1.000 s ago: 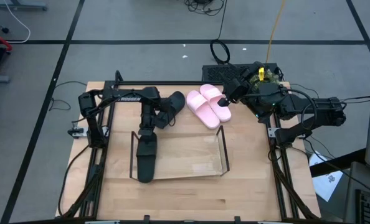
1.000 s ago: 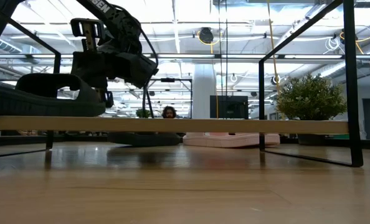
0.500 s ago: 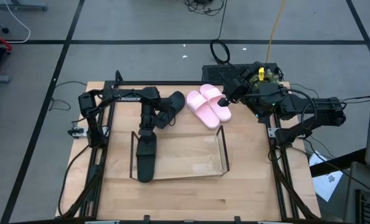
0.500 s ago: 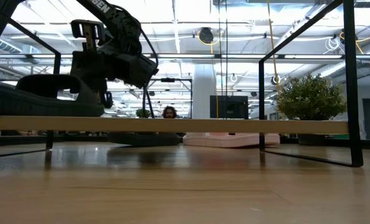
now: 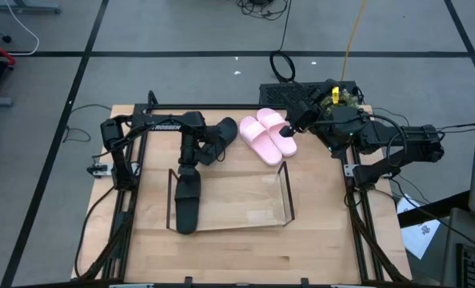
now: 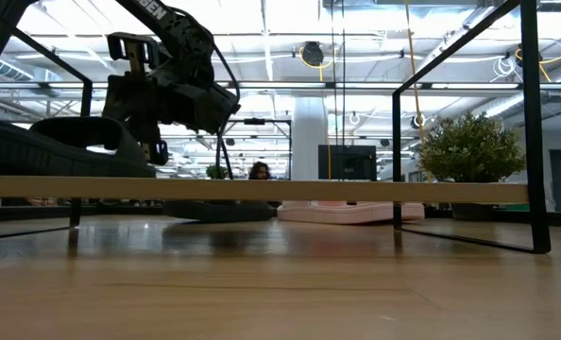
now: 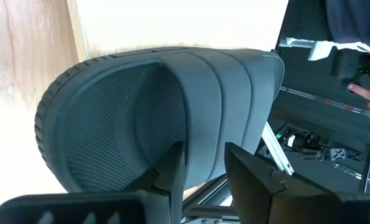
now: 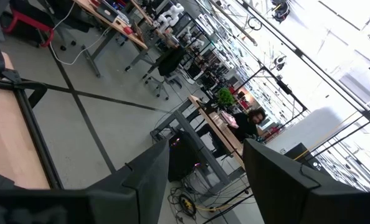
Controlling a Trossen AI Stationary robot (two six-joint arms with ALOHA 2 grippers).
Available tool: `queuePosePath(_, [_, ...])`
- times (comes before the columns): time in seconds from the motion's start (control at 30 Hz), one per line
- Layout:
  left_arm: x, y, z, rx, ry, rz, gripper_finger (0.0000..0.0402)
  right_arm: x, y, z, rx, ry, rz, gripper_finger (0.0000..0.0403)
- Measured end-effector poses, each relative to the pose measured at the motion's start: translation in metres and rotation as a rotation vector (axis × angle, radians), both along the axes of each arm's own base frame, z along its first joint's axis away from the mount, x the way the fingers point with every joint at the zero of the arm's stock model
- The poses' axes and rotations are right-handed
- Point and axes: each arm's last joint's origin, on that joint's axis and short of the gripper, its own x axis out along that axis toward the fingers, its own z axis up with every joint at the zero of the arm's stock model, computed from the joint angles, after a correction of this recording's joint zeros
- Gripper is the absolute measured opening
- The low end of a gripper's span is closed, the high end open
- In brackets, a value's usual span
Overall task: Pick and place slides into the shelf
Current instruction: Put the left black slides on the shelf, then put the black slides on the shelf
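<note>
One black slide (image 5: 187, 200) is seen lying on the shelf (image 5: 253, 204), at the shelf's left end, its long axis running from the worktop's far edge toward its near edge. The left tool (image 5: 191, 160) is placed at the far end of this slide; in the left wrist view the slide's strap (image 7: 166, 118) crosses the middle of the frame with the fingers (image 7: 172, 165) parted on either side of it, so the grip is judged to be loosening rather than clamped. Full clearance cannot be told.

The second black slide (image 5: 220, 136) is found just beyond the left tool, toward the far edge, beside the pink pair (image 5: 268, 136). The pink pair lies off the shelf's far right corner, angled, nearest the right tool (image 5: 295, 122), whose fingers (image 8: 154, 171) are seen spread with nothing between them.

The coming move is judged to turn on the left tool lifting off the strap and reaching back to the black slide directly behind it.

The low view alone shows the slide (image 6: 44, 151) resting on the shelf deck (image 6: 280, 188); the high view alone shows the layout.
</note>
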Motion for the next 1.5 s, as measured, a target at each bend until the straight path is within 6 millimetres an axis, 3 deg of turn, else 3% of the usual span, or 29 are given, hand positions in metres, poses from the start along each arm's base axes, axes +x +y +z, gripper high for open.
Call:
queuePosePath(1.07, [-0.002, 0.001, 0.000, 0.038, 0.054, 0.001, 0.0118, 0.000, 0.000, 0.000, 0.000, 0.000, 0.000, 0.0196])
queuePosePath(1.33, [-0.008, 0.016, 0.002, 0.041, 0.048, 0.059, 0.0118, 0.000, 0.000, 0.000, 0.002, -0.002, 0.000, 0.0196])
queuePosePath(1.5, [-0.012, 0.032, 0.017, 0.067, -0.001, 0.113, 0.0118, 0.000, 0.000, 0.000, 0.006, -0.008, 0.000, 0.0196])
